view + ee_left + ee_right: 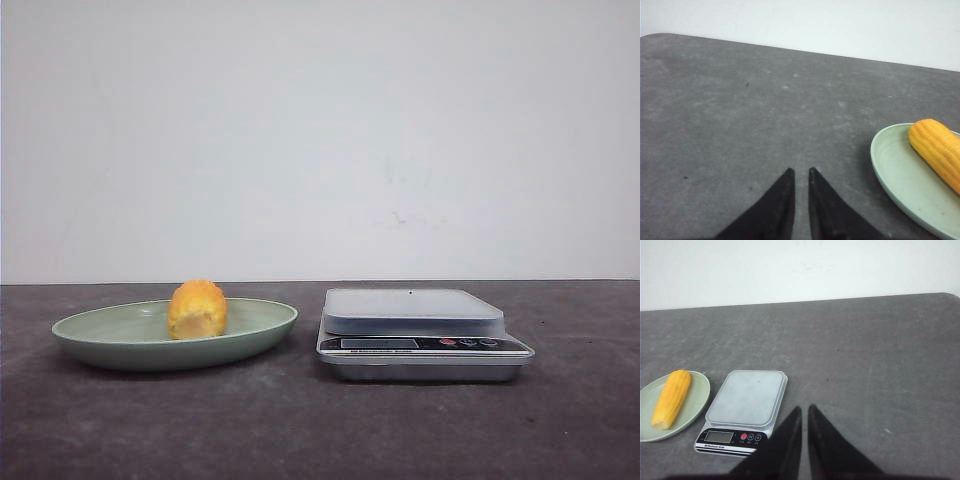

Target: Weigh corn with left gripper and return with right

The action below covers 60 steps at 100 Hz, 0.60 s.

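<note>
Bright even light, soft faint shadows, slightly soft focus, no glare

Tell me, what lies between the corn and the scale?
Only the plate's rim and a bare strip of table separate corn and scale, seen in the front view.

- table (pixel 300 430): matt dark grey, faintly speckled
- plate (pixel 120 345): smooth pale green, slightly glossy
- scale (pixel 425 362): silvery, metal-look body, smooth top
- corn (pixel 197 310): bumpy kernels seen
- gripper fingers (pixel 777 205): matt black
</note>
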Motion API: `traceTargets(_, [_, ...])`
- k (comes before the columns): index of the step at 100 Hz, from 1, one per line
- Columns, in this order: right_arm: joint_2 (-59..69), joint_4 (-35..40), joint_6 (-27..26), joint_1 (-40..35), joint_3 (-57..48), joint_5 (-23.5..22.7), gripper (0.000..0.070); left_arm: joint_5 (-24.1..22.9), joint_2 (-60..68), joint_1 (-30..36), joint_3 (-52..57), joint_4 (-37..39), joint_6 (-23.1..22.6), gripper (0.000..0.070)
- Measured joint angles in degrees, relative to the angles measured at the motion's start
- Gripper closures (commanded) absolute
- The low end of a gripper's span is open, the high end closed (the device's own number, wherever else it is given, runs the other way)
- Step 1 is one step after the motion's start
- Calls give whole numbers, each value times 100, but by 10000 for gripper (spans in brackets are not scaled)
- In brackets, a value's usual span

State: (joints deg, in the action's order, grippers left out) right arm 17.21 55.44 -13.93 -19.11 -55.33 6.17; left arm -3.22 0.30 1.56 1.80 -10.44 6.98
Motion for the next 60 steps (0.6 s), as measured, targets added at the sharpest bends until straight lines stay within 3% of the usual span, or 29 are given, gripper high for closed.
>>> traceTargets(60, [0, 2, 0, 0, 0, 0, 685, 4, 0, -33, 0, 0, 0, 700])
